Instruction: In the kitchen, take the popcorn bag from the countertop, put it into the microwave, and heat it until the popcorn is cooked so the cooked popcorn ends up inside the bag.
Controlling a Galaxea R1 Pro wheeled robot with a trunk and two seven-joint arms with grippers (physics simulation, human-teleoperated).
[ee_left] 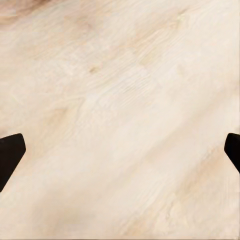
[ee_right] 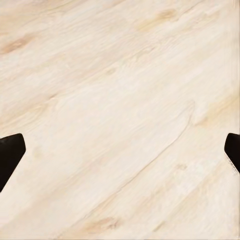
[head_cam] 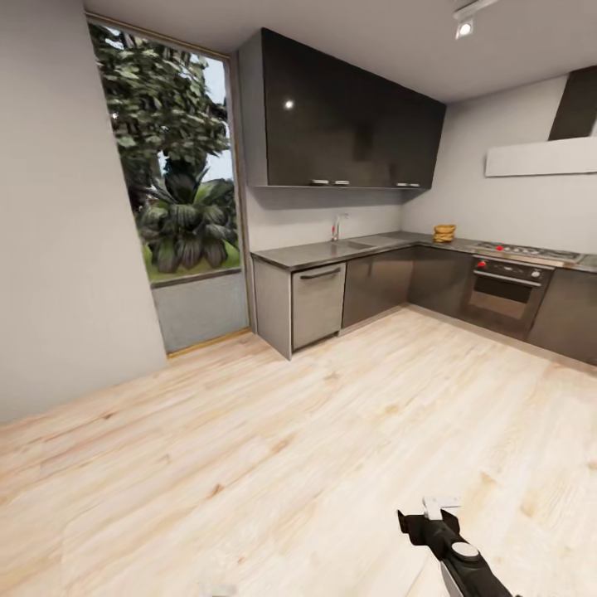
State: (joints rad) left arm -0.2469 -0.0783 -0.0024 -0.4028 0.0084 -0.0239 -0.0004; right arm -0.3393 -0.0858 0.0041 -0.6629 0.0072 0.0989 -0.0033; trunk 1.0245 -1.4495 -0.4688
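While the robot stands mid-floor:
Popcorn bag (head_cam: 444,233): golden-brown, on the grey countertop (head_cam: 365,246) corner, beside the gas hob (head_cam: 527,251).
Left gripper (ee_left: 120,150): fingers spread wide over the plank floor (ee_left: 120,75).
Right gripper (ee_right: 120,150): spread wide too, empty.

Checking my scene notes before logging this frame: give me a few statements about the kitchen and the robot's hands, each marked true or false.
1. A golden-brown popcorn bag sits on the grey countertop near the corner. True.
2. The left hand grips the bag. False: its fingers are spread wide over bare wood floor.
3. The right hand is open and empty. True.
4. The oven has a blue knob. False: the knob is red.
5. The tall window shows brick. False: it shows plants.
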